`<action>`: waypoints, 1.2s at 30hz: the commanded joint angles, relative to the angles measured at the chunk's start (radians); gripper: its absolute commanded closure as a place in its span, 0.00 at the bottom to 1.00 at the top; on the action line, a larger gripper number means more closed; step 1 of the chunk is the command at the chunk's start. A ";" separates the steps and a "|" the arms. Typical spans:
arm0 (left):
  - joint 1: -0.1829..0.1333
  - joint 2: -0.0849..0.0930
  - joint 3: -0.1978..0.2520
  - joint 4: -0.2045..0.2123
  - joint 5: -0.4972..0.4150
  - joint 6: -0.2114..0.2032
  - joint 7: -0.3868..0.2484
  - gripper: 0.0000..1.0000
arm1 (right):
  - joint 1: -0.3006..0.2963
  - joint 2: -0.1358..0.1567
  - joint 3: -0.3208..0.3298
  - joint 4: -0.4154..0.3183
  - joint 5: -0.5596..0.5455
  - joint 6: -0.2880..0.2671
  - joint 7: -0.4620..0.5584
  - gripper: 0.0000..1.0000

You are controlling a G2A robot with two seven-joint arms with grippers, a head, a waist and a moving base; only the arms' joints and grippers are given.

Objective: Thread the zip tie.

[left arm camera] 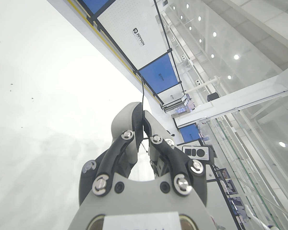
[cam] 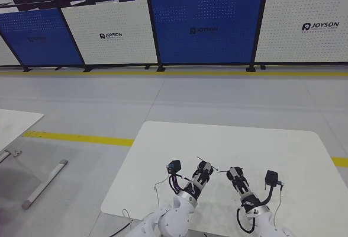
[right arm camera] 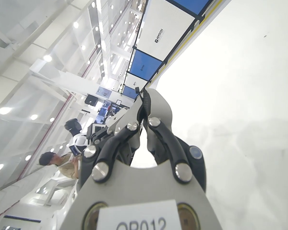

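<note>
Showing both arms low over the white table, near its 6 o'clock edge in the top view, with the left gripper at 9 o'clock of the right gripper and a small gap between the two

Zip tie: a thin, flat, black plastic strap, straight where it is free. In the left wrist view it runs out past the fingertips as a fine dark line, and a short stretch of it shows again between the fingers, nearer the palm. In the right wrist view its small, blocky black head stands just beyond the fingertips, tilted to one side. In the top view the tie appears as a hair-thin dark line by the fingertips of both grippers, lifted clear of the table; it is too fine there to trace from end to end.

Left gripper: pads pressed together with no visible gap, pinching the strap between the ribbed black inner faces.

Right gripper: pads likewise closed tight, clamping the tie just behind its head.

Background: blue and white perforated panels stand along the far side of the floor, at 12 o'clock from the table
</note>
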 commanded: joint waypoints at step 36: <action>0.000 0.000 0.000 0.000 0.000 0.000 0.000 1.00 | 0.020 -0.019 -0.024 0.024 -0.052 0.035 -0.049 1.00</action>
